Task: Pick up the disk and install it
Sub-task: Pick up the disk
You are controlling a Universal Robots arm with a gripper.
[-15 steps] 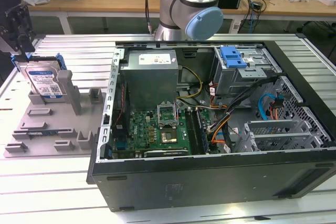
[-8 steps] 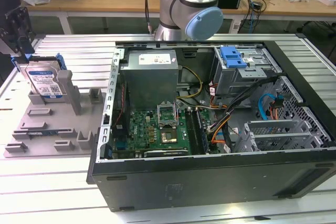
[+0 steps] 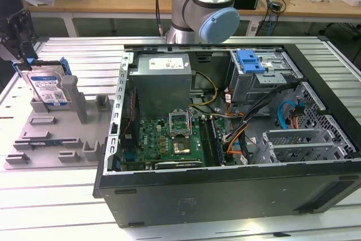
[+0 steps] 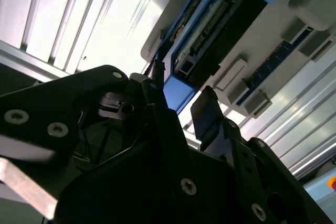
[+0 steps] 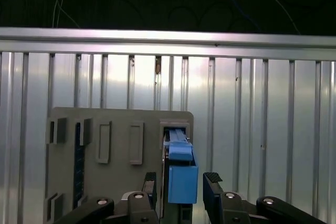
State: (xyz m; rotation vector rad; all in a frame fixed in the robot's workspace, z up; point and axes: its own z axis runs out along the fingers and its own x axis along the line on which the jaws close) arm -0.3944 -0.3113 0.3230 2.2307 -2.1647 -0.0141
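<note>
Ribbed metal tabletop (image 3: 56, 207) holds a grey rack (image 3: 51, 139) at the exterior view's left; the gripper (image 5: 181, 178), released, straddles the disk (image 3: 48, 86) standing there.

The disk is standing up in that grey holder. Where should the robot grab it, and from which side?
Probably by its free top edge, coming straight down from above. The disk stands upright on edge in the grey holder, so only its upper part sticks out. It is thin and flat, so the open gripper should pinch its two broad faces.
</note>
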